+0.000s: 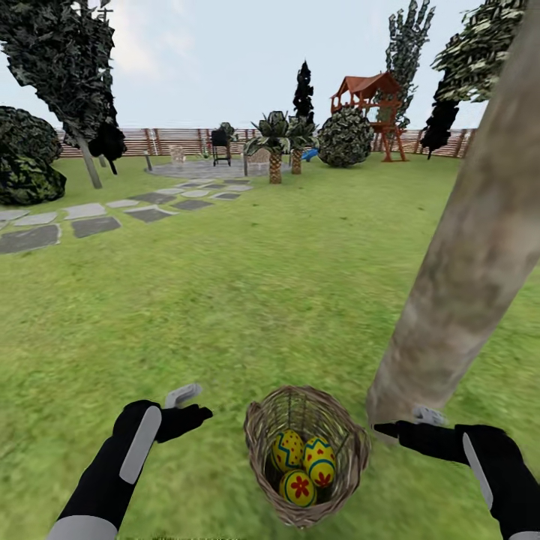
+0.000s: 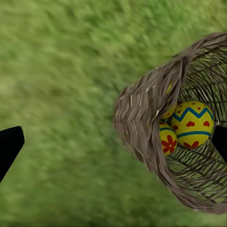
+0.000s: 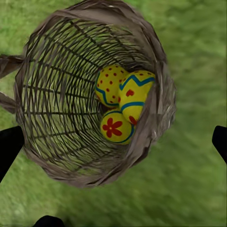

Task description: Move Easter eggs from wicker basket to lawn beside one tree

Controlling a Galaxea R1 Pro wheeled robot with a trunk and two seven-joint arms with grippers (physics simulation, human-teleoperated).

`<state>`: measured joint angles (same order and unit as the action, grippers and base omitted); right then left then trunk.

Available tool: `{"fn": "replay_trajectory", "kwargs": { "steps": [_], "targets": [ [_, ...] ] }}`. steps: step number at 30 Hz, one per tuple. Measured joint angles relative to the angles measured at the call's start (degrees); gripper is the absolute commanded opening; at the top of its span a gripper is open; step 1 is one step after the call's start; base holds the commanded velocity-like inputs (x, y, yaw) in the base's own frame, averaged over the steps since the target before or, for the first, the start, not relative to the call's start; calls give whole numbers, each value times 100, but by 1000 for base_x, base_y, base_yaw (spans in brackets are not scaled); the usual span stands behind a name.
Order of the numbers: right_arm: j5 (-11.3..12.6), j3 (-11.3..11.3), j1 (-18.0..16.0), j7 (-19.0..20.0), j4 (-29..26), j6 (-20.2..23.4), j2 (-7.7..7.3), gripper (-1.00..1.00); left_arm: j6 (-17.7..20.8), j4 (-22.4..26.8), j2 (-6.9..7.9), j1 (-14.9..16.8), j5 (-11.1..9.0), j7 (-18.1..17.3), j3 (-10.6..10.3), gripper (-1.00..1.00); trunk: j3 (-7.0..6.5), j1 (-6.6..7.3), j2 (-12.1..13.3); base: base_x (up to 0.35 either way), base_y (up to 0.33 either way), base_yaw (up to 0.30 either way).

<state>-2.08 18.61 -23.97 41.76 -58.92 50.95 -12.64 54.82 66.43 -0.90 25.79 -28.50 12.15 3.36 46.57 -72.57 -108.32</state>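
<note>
The brown wicker basket [image 1: 255,439] stands on the lawn [image 1: 225,300] just in front of me, with the three yellow Easter eggs inside it: one with a zigzag [image 1: 287,448], one with hearts [image 1: 319,459] and one with a red flower [image 1: 298,487]. A thick pale tree [image 1: 465,255] trunk rises right beside the basket. My left gripper [image 1: 191,405] hovers open to the left of the basket [image 2: 142,109]. My right gripper [image 1: 409,421] is open at the trunk's foot, looking down into the basket [image 3: 56,94] at the eggs [image 3: 135,94].
Grey stepping stones [image 1: 90,221] lead across the grass to a paved circle [image 1: 202,169]. Short palms [image 1: 276,142], a round bush [image 1: 345,135] and a wooden play tower [image 1: 371,105] stand by the far fence. Dark bushes [image 1: 26,157] fill the left edge.
</note>
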Motion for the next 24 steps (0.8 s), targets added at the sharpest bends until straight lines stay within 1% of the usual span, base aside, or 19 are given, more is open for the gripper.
{"fn": "replay_trajectory", "kwargs": {
  "steps": [3,4,7,10,12,13,15,16,17,19,20,22,24],
  "targets": [
    [-22,-87,0,-19,-30,1,84,100,-2,-2,-1,0,0,0,-1,100,0,0,0,0,0,266],
    [-60,-209,1,-65,-43,4,141,100,-6,-3,-1,1,2,0,0,100,0,0,0,0,0,137],
    [-161,-441,2,-174,-91,1,180,100,-24,-4,4,1,4,0,3,100,0,0,0,0,0,54],
    [-190,-504,3,-280,-215,2,201,100,-28,-4,5,2,5,0,4,100,0,0,0,0,0,12],
    [-221,-519,8,-508,-261,0,274,100,-35,-4,3,2,8,0,4,100,0,0,0,0,0,3],
    [-240,-521,9,-668,-268,-2,329,100,-36,-4,2,2,9,0,4,100,0,0,0,0,0,2],
    [-260,-527,10,-1095,-276,-36,487,100,-41,-5,0,2,10,0,4,100,0,0,0,0,0,0],
    [-261,-530,15,-1443,-278,-99,630,100,-44,-5,-1,2,10,0,1,100,0,0,0,0,0,0],
    [-266,-533,15,-1563,-279,-126,687,100,-46,-5,-1,2,10,0,0,100,0,0,0,0,0,0],
    [-259,-582,18,-1958,-280,-221,906,100,-52,-5,-2,2,10,0,-3,100,0,0,0,3,10,0],
    [-258,-654,18,-2125,-280,-254,1016,100,-54,-5,-2,2,10,0,-4,100,0,0,0,35,85,0],
    [-276,-896,19,-2419,-268,-291,1187,100,-55,-4,-2,2,11,1,-4,100,0,1,0,79,178,0],
    [-295,-1184,24,-2712,-257,-312,1271,100,-59,-3,-2,2,10,2,-3,100,0,1,0,106,245,0]
  ]
}}
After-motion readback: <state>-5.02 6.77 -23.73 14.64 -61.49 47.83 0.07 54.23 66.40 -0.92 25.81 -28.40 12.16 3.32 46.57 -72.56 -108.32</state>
